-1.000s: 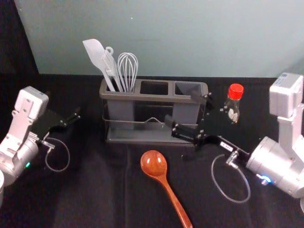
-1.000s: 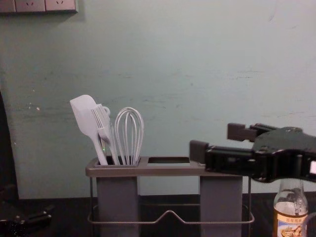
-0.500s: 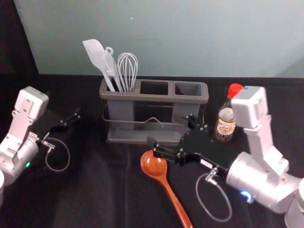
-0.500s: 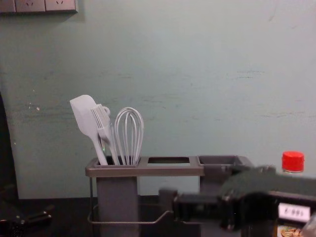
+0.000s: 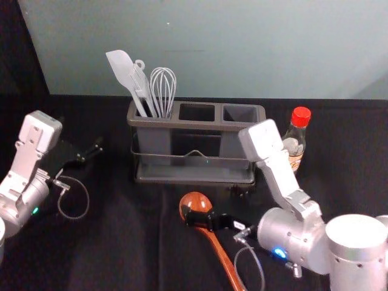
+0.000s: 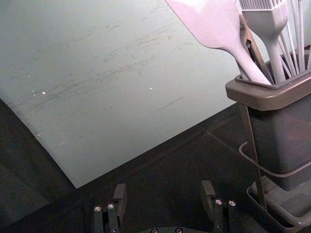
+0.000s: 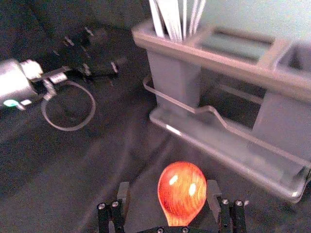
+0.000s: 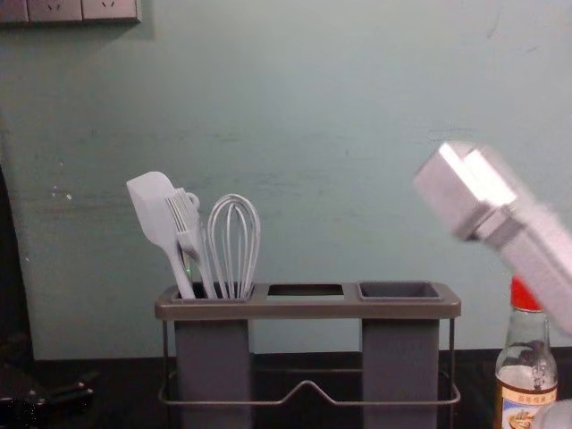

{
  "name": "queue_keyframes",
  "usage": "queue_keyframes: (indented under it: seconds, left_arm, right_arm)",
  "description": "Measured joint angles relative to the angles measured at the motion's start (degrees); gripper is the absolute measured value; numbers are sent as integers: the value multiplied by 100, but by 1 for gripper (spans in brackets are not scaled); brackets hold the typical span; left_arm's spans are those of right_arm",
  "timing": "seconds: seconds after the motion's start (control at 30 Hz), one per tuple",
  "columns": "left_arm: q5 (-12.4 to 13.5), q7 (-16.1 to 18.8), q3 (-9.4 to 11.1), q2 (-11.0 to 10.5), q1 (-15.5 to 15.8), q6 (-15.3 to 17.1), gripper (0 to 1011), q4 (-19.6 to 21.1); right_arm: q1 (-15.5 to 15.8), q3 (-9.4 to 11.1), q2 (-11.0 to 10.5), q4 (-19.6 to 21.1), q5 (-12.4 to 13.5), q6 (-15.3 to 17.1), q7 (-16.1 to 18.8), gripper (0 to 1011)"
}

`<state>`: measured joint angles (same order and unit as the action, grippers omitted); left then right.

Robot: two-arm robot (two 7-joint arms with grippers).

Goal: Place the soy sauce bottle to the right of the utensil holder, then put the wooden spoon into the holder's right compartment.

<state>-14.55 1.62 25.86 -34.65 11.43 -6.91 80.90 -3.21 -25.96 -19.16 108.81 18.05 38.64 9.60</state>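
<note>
The soy sauce bottle (image 5: 294, 147), red-capped, stands upright to the right of the utensil holder (image 5: 196, 125), with a gap between them. In front of the holder lies the wooden spoon (image 5: 225, 260), bowl toward the holder. My right gripper (image 5: 193, 216) is over the spoon just below its bowl. In the right wrist view my right gripper (image 7: 168, 194) is open, its two fingers on either side of the spoon's bowl (image 7: 181, 190); no grip shows. My left gripper (image 5: 97, 148) is parked at the left; in the left wrist view the left gripper (image 6: 164, 195) is open and empty.
A white spatula (image 5: 123, 70), a brush and a whisk (image 5: 163, 88) stand in the holder's left compartment. Its right compartment (image 8: 399, 290) has nothing visible in it. The right forearm (image 5: 295, 236) extends in front of the bottle. A wall rises behind the holder.
My right gripper has come down and toward the front, from before the holder's right part to the spoon. The bottle and holder have not moved, and the left arm stays still.
</note>
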Motion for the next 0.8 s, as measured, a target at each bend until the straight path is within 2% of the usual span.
queue_keyframes:
  seconds: [0.03, 0.1, 0.13, 0.17, 0.27, 0.53, 0.8]
  left_arm:
    - [0, 0, 0, 0, 0, 0, 1005, 0]
    - [0, 0, 0, 0, 0, 0, 1005, 0]
    - [0, 0, 0, 0, 0, 0, 1005, 0]
    - [0, 0, 0, 0, 0, 0, 1005, 0]
    - [0, 0, 0, 0, 0, 0, 1005, 0]
    - [0, 0, 0, 0, 0, 0, 1005, 0]
    - [0, 0, 0, 0, 0, 0, 1005, 0]
  right_arm:
    - [-61, -2, 115, -83, 14, 277, -71, 1004]
    - [-129, -16, 216, -163, 15, 497, -124, 1004]
    - [-213, -34, 335, -258, -3, 738, -184, 1004]
    - [-213, -34, 335, -258, -3, 738, -184, 1004]
    - [-308, -27, 503, -399, -36, 1004, -270, 1004]
    - [-455, 46, 806, -756, -84, 1246, -348, 1004]
    - [-595, -12, 893, -1008, -274, 1198, -352, 1004]
